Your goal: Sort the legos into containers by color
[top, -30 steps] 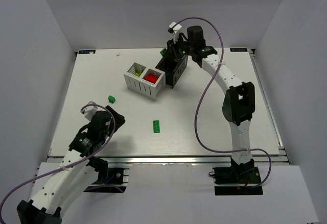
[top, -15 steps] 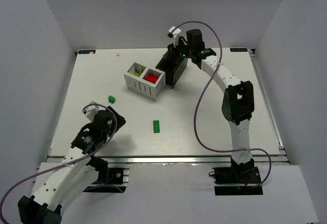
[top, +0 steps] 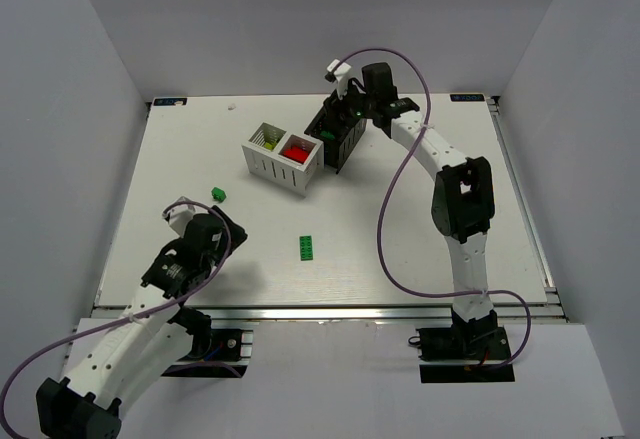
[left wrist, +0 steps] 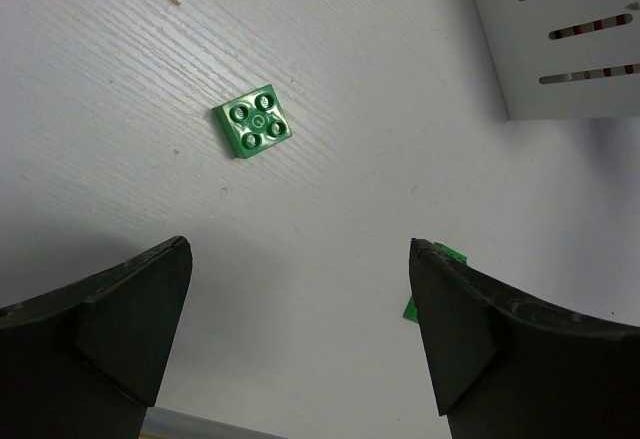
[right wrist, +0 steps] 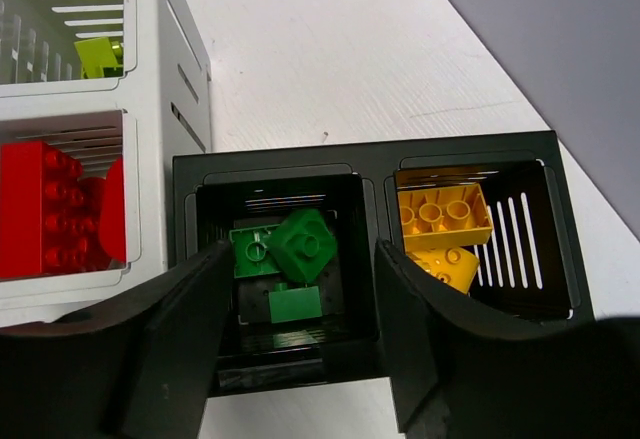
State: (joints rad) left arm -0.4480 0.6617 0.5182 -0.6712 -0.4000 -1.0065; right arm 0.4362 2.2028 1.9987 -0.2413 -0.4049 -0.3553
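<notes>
Seen from above, with 12 o'clock at the far edge, the white slatted two-compartment box [top: 266, 167] stands toward 11 o'clock from the middle of the white tabletop [top: 420, 249]. The black slatted two-compartment box [top: 345, 149] stands just beside it, at its 2 o'clock corner.

The right gripper [right wrist: 300, 257] hovers over the black box, above the compartment nearer the white one. Its two fingers are spread apart and nothing is clamped between them. Directly below them in the wrist view, dark green studded plastic bricks [right wrist: 292, 304] lie heaped on that compartment's floor, the topmost one tilted on a corner. The neighbouring compartment, at 3 o'clock in that view, holds orange-yellow studded bricks [right wrist: 440, 214]. In the white box, red bricks [right wrist: 40, 209] fill the compartment next to the black box. A lime green brick [right wrist: 98, 55] lies in the other compartment, toward 12 o'clock in the wrist view.

The left gripper [left wrist: 298, 259] hangs over bare tabletop near the 7 o'clock corner of the table. Its fingers are spread wide and it holds nothing. A small square green four-stud brick [left wrist: 253, 121] lies flat with its studs up, at about 11 o'clock from the gap between the fingers and apart from both. In the overhead view this brick sits at 8 o'clock from the white box. A long green studded brick [top: 308, 247] lies flat at 6 o'clock from the white box, well apart from both boxes.
</notes>
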